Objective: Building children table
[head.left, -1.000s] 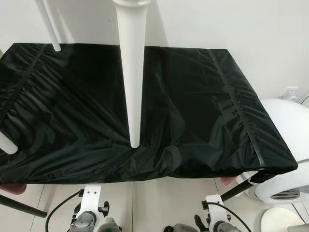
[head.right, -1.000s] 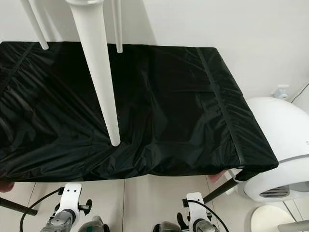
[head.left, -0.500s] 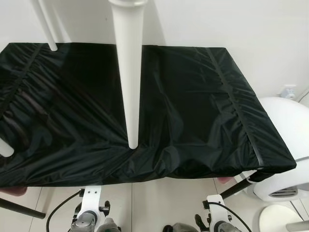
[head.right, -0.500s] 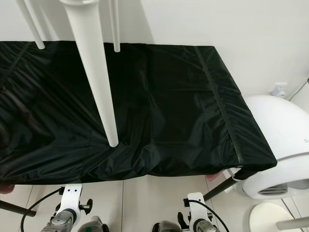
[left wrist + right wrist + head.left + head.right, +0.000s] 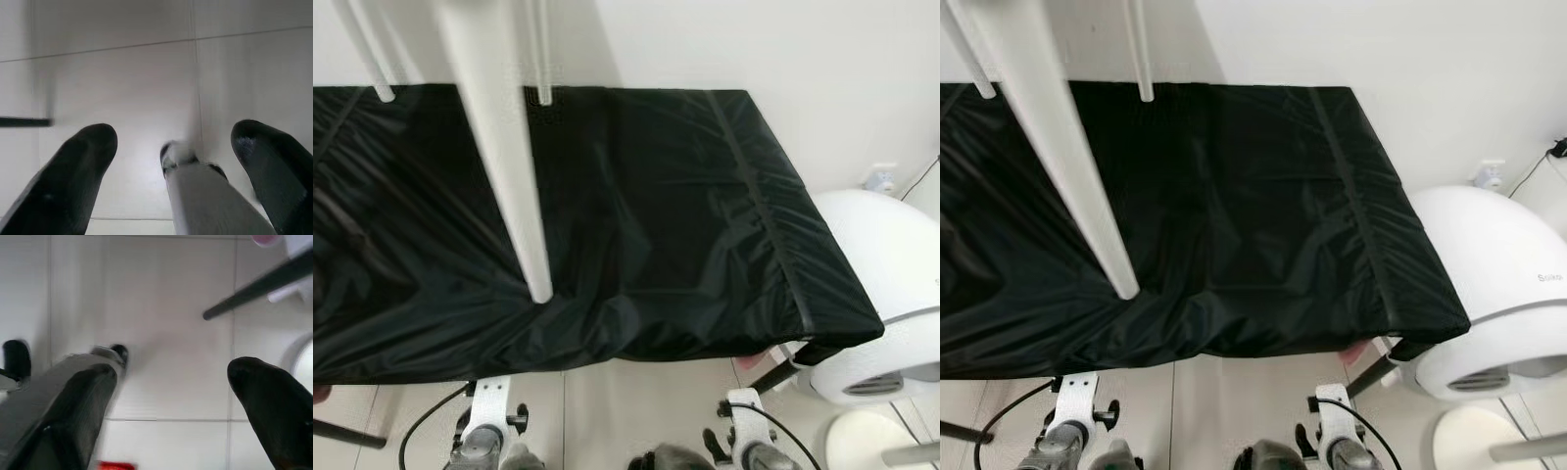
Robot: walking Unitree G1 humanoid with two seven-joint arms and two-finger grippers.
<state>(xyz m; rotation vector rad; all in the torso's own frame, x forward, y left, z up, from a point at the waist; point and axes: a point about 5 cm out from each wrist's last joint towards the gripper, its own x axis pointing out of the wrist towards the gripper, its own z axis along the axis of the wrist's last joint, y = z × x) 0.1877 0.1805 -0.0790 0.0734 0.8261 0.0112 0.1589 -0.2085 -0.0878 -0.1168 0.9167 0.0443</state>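
Your white table already stands with its legs (image 5: 504,166) on the black cover (image 5: 656,215), so little seems left, while your left gripper (image 5: 178,156) and right gripper (image 5: 171,401) hang wide and empty over the floor.

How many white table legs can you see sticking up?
3. One big white leg stands at the front of the black cover; two thin ones stand at the back by the wall. More may be hidden.
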